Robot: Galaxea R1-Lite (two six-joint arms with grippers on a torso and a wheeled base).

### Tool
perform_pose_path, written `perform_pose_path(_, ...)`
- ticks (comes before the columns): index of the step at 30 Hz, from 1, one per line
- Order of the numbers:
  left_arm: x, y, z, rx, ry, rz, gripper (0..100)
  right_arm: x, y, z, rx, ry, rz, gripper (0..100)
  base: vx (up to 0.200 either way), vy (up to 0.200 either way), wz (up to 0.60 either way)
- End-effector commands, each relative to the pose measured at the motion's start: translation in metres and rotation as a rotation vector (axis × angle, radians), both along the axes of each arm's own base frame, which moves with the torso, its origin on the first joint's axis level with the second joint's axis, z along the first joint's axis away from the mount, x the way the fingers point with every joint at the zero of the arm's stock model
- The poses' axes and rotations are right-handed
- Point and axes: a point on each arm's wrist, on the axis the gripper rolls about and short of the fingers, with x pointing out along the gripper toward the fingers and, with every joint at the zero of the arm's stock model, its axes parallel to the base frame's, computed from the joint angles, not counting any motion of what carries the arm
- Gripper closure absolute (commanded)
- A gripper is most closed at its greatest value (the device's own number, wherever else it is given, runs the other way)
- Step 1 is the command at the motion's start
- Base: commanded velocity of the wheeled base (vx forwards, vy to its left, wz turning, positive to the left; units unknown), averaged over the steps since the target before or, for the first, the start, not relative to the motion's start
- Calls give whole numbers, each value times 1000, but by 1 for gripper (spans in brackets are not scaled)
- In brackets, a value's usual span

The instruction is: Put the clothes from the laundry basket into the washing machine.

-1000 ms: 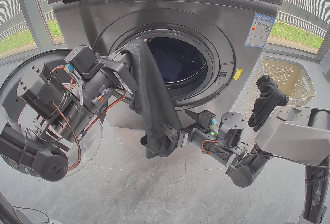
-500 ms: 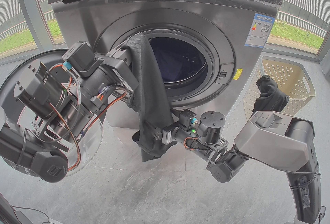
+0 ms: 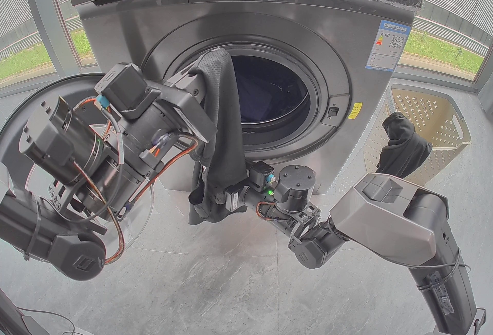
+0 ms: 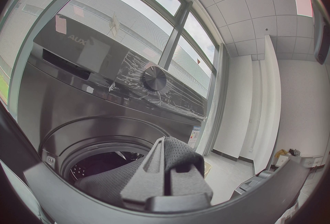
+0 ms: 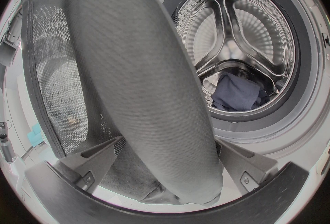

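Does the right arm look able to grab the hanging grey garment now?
Probably yes: the right gripper is open, its fingers either side of the grey garment hanging from the left gripper.

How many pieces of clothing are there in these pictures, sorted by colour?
Grey: 1, the grey garment held by the left tool at the washing machine's opening.
Dark blue: 1, the dark blue garment lying in the drum.
Black: 1, the black garment draped on the laundry basket.
Total: 3
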Motion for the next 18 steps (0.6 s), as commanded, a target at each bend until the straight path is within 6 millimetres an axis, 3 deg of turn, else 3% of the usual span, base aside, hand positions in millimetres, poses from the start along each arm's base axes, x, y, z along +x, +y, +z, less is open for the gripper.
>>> perform_pose_path(1, -3, -3, 0, -3, -4, -14, 100, 1, 6, -6, 3, -3, 7, 0, 0, 0, 0)
perform_pose_path(12, -7, 3, 10, -27, -17, -13, 100, 14, 7, -5, 38, -38, -20, 0, 0, 0, 0)
perform_pose_path(13, -5, 3, 9, -25, -11, -8, 100, 15, 5, -3, 40, -39, -25, 100, 0, 0, 0)
perform_pose_path(18, 19, 23, 0, -2, 21, 96, 100, 2, -19, 21, 36, -28, -56, 100, 0, 0, 0)
